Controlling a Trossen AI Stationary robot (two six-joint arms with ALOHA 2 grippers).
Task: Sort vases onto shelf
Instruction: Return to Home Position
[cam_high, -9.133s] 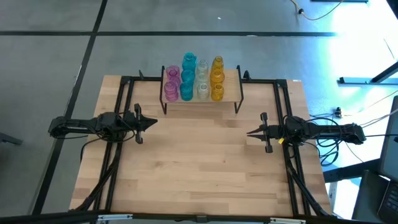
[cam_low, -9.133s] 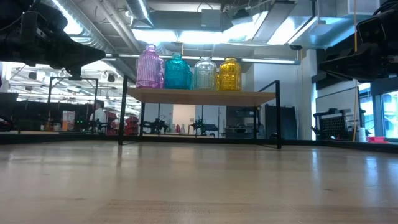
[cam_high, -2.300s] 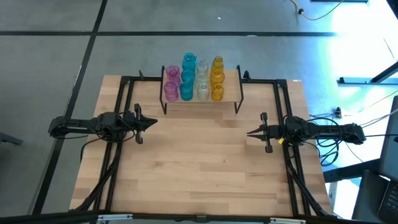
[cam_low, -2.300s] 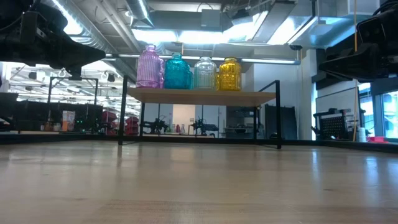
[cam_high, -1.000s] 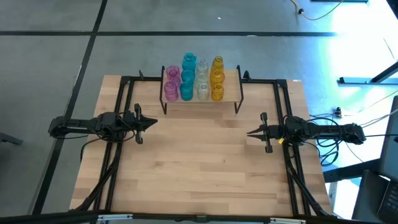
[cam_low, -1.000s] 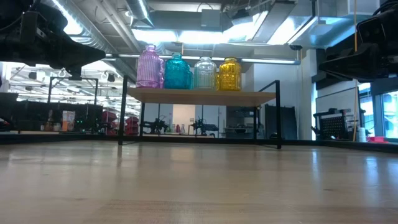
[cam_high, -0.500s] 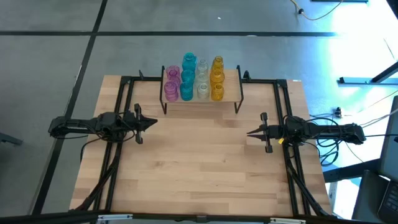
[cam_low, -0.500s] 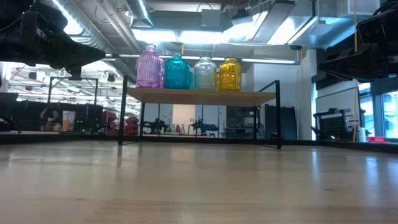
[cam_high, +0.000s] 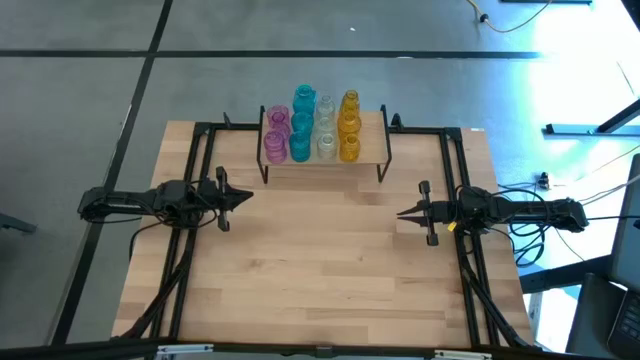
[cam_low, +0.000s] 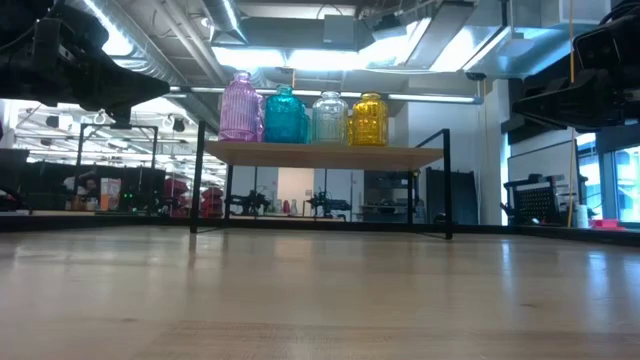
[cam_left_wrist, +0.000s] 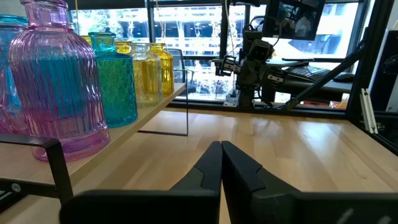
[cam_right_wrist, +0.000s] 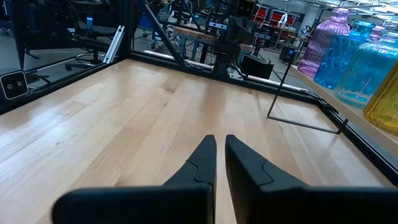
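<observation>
Two claws we see pressed together, empty: left gripper (cam_high: 247, 196) | right gripper (cam_high: 401, 213), facing it across the table (cam_high: 320, 270) | beyond and between them, the shelf (cam_high: 372, 135) carrying all the vases (cam_high: 312, 128), rows pink, teal, clear, amber.

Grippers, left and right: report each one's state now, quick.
Left gripper: shut, holding nothing, above the table's left side.
Right gripper: shut, holding nothing, above the table's right side.
</observation>
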